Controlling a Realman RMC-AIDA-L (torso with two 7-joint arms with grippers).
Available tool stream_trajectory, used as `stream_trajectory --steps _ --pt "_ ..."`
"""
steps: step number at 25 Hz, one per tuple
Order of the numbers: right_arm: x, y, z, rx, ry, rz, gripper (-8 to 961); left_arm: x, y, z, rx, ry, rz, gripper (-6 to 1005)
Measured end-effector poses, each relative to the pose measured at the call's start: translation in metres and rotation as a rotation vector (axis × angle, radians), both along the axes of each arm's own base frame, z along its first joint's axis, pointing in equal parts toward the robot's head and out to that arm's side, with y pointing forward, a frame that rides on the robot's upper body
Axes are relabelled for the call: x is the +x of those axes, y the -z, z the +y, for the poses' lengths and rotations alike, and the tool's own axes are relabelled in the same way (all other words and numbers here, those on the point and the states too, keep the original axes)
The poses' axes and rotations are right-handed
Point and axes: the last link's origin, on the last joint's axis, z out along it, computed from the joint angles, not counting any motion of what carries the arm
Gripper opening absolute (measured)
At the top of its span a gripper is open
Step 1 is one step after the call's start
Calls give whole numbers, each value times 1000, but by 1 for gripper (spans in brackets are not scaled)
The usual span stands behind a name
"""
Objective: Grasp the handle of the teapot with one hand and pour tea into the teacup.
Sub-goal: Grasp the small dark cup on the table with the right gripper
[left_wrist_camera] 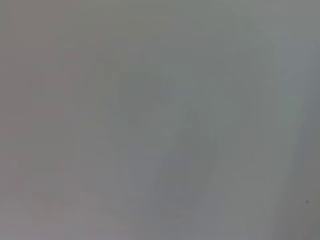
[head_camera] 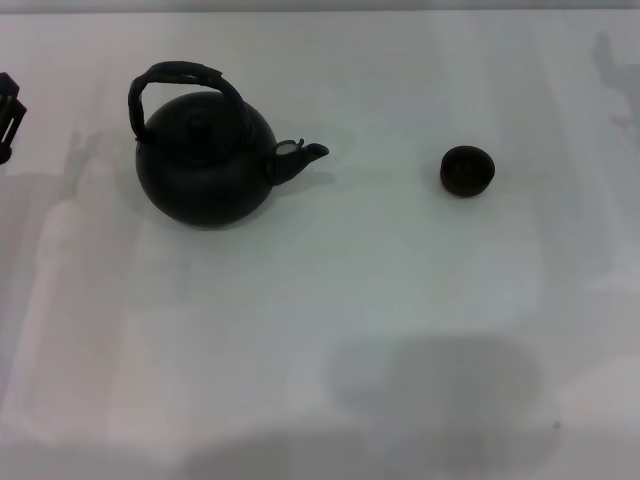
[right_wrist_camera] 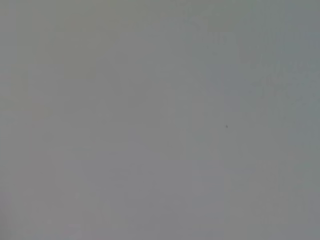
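Left gripper [head_camera: 8, 112] is just peeking in at the far left edge of the head view, a sliver of black hardware and no more. Whether its jaws are spread or pressed together, I cannot tell; too little of it shows. The right gripper isn't in sight at all, and both wrist views give only blank pale surface.

Out from that left edge, the teapot [head_camera: 205, 160] sits on the white tabletop [head_camera: 320, 330], near the gripper but clearly apart from it. Its handle [head_camera: 180, 80] arches over the lid, running roughly left-right across the view, so the near end of the loop faces the left gripper. The spout [head_camera: 300, 157] points the other way, straight toward the teacup [head_camera: 467, 170], which stands well apart to the right, upright, on the same line.

So the left arm is the nearer one by my reading: reach in to the right, over the pot, and close across that arch.

No brand, label or writing readable anywhere.
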Motion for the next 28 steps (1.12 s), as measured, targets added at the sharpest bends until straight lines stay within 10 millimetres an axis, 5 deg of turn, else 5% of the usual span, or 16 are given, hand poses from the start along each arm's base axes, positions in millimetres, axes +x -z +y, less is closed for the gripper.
stream_trajectory --steps 7,14,28 --pt "11 2 -18 -26 -23 40 843 0 -1 0 6 1 -2 831" --pt "7 1 -10 -65 -39 43 842 1 0 1 7 4 -4 830" --pt "-107 3 55 -865 -312 -31 841 4 -3 6 11 19 3 830"
